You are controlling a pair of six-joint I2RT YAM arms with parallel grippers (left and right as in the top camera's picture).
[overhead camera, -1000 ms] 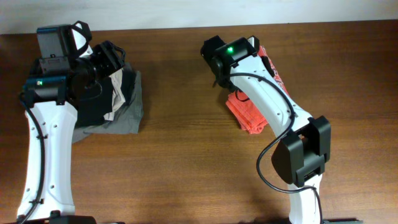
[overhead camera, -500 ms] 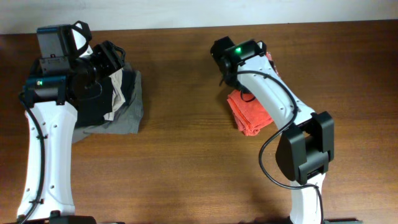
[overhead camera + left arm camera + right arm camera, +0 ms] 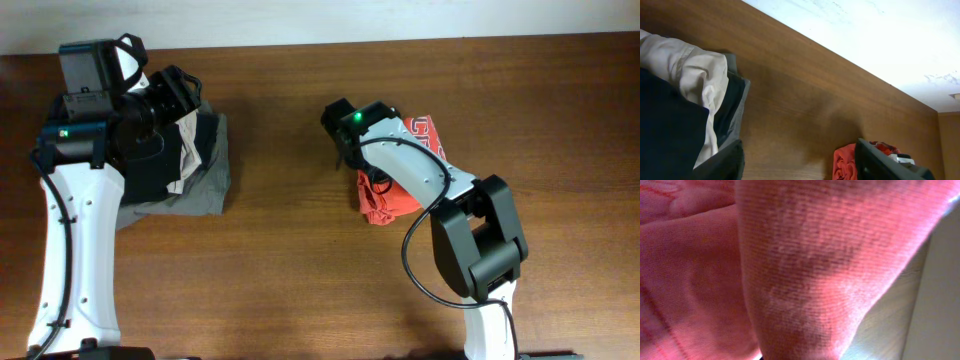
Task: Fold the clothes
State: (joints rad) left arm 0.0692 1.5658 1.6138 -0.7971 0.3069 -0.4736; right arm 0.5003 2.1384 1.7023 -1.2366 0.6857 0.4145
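The red-orange T-shirt (image 3: 386, 203) lies bunched on the wooden table right of centre. Its white lettering (image 3: 425, 128) shows at the far end. My right gripper (image 3: 372, 178) is down in the bunch, under the arm. Red fabric (image 3: 790, 270) fills the right wrist view and hides the fingers. The shirt follows the gripper, so it appears shut on the fabric. The shirt also shows in the left wrist view (image 3: 842, 162). My left gripper (image 3: 800, 170) is open and empty, held over the folded pile at the far left (image 3: 180, 92).
A pile of folded black, beige and grey garments (image 3: 200, 170) lies at the left; it also shows in the left wrist view (image 3: 695, 85). Bare wooden table (image 3: 290, 230) lies between the pile and the shirt. A pale wall (image 3: 865, 30) runs behind the table.
My right gripper has swung left and toward the front, dragging the shirt into a tighter bunch; the lettering is now uncovered. The left arm has not moved.
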